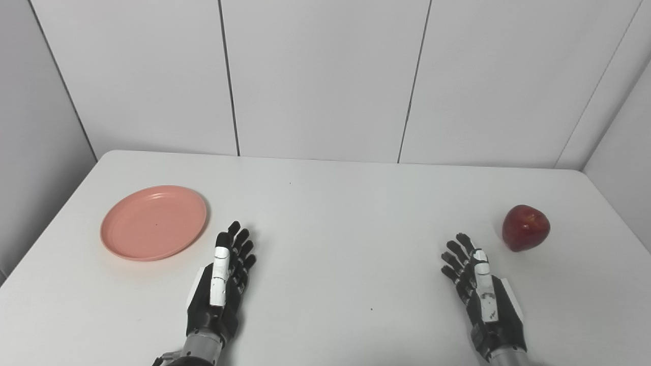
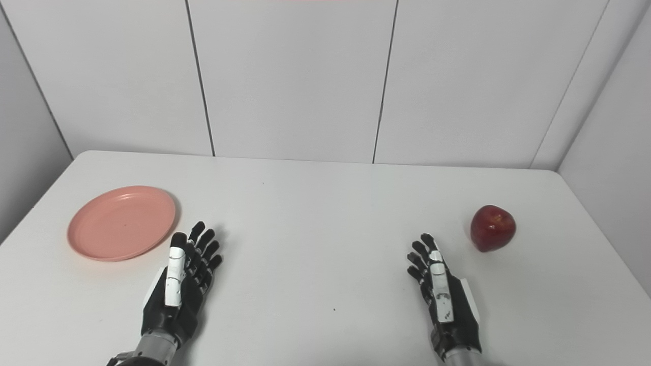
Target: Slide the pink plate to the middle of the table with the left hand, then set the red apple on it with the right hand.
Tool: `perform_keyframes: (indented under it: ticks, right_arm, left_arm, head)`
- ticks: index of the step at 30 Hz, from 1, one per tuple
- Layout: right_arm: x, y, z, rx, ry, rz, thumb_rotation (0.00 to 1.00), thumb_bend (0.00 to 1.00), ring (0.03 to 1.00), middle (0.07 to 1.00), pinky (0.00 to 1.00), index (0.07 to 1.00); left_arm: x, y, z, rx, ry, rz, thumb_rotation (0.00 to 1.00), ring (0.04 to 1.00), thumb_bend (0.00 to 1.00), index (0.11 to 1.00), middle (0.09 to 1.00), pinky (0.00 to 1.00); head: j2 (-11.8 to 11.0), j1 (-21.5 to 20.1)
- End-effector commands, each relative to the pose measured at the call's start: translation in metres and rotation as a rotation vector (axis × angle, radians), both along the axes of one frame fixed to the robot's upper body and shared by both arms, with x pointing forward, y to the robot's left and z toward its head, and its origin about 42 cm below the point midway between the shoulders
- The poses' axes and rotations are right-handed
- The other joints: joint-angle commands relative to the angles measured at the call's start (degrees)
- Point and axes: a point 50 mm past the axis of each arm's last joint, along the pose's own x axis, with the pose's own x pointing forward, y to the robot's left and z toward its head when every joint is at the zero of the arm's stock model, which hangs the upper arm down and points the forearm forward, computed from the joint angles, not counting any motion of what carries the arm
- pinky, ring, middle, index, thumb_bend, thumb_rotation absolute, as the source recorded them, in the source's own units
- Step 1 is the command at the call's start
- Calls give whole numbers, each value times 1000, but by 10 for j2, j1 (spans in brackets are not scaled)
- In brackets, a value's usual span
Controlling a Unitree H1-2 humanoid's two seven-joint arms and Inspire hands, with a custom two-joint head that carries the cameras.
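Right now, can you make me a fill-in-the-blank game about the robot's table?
1. The pink plate has ____ on it.
2. The red apple sits nearest the ____ robot hand.
3. The left robot hand holds ____.
4. The plate lies on the ____ side of the table.

Missing words: nothing; right; nothing; left

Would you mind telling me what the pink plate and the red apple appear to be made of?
The pink plate looks like moulded plastic: one even, matte colour, a thin raised rim, no glaze shine. The red apple has a glossy, mottled red skin with small highlights; it could be real fruit or a plastic replica, and the views cannot settle which.
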Motion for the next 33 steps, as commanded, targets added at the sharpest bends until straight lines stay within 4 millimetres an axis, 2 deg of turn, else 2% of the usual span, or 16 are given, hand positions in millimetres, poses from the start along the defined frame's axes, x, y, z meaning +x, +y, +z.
perform_keyframes:
  ticks: [1, 33]
  right_arm:
    - [2, 9, -3, 4, 14, 47, 1000, 874, 906, 919, 894, 948]
    - [0, 11, 3, 4, -13, 56, 1000, 898, 882, 895, 874, 939]
  left_arm:
    - [-11, 7, -3, 11, 5, -13, 937, 1000, 802, 1000, 1000, 1000]
    - [-14, 9, 6, 17, -2, -23, 928, 1000, 820, 1000, 1000, 1000]
  head:
    - [-1, 0]
    - [6, -4]
